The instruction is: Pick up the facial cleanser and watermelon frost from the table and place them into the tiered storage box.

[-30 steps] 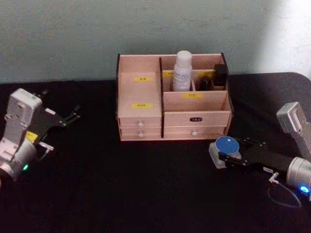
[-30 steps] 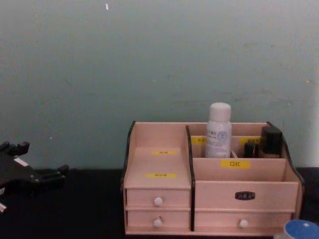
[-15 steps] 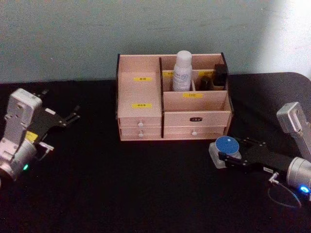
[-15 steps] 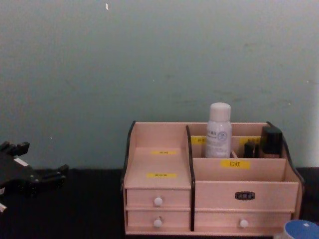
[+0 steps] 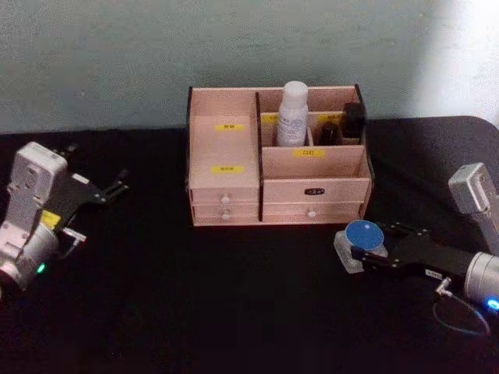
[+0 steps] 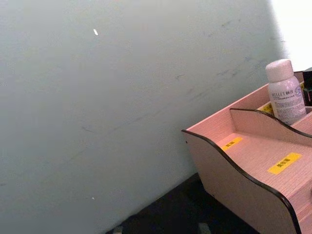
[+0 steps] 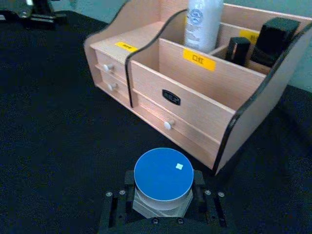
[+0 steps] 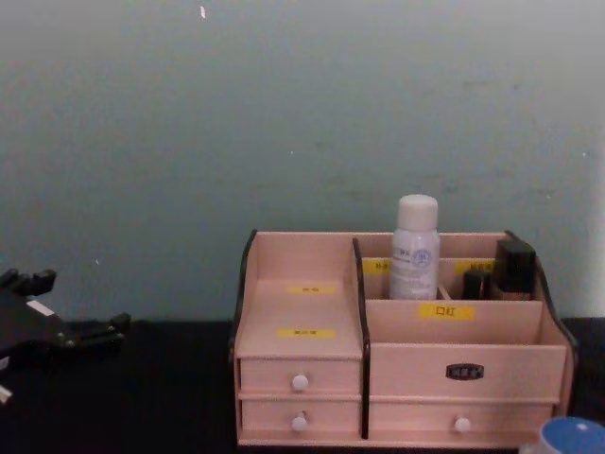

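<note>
The tiered storage box (image 5: 226,148) stands at the back of the black table, also seen in the chest view (image 8: 302,322). A white bottle (image 5: 293,114) stands upright in its rear compartment (image 7: 202,22) (image 8: 415,248) (image 6: 285,91). A small clear jar with a round blue lid (image 5: 362,236) sits in front of the box's right corner. My right gripper (image 5: 373,243) is shut on it, with black fingers (image 7: 116,202) pressed to both sides of the jar (image 7: 163,175). The lid's top (image 8: 573,435) peeks into the chest view. My left gripper (image 5: 117,183) is parked open at far left (image 8: 71,307).
Dark small items (image 5: 352,121) stand in the box's back right compartment (image 7: 273,41). A pale wall rises right behind the box. The black tabletop (image 5: 203,288) spreads wide in front of the box and between the arms.
The right arm has shifted very slightly with the jar still between its fingers. The left arm and the box have not moved.
</note>
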